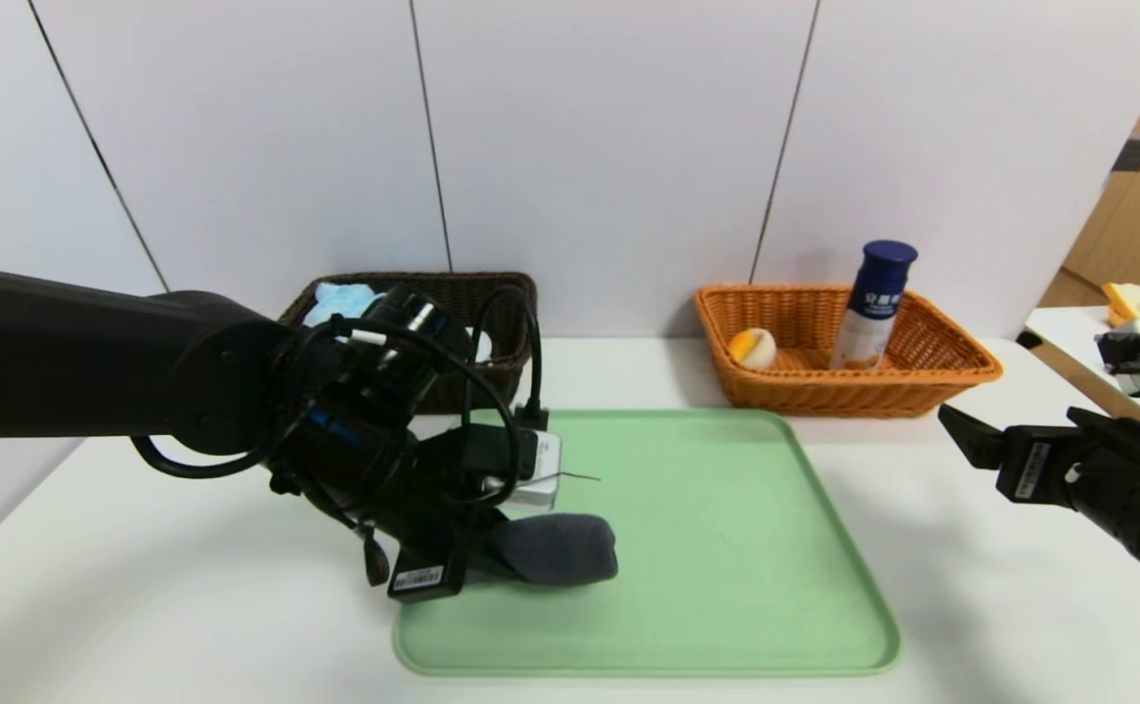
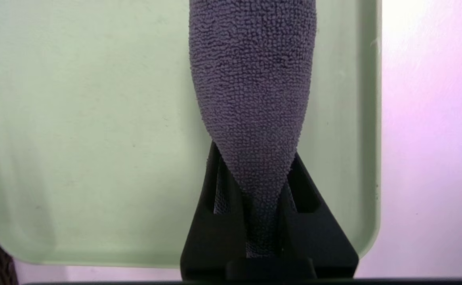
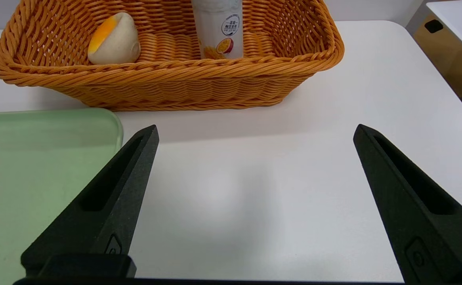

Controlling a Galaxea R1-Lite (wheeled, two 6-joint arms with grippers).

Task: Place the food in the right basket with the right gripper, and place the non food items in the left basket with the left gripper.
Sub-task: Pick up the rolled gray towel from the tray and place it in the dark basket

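Observation:
My left gripper (image 1: 477, 562) is shut on a dark grey towel (image 1: 555, 550) at the near left part of the green tray (image 1: 726, 548). In the left wrist view the towel (image 2: 252, 87) runs out from between the closed fingers (image 2: 215, 221) over the tray (image 2: 76, 138). My right gripper (image 1: 1005, 435) is open and empty above the table right of the tray; its fingers (image 3: 108, 202) stand wide apart. The orange right basket (image 1: 932, 376) holds a bun (image 1: 752, 347) and a blue-capped bottle (image 1: 873, 305). The dark left basket (image 1: 497, 293) holds a light blue item (image 1: 340, 298).
The orange basket (image 3: 167, 85), bun (image 3: 114, 39) and bottle (image 3: 217, 27) show in the right wrist view, with the tray corner (image 3: 37, 158). A side table (image 1: 1078, 332) stands at the far right. A white wall panel is behind the baskets.

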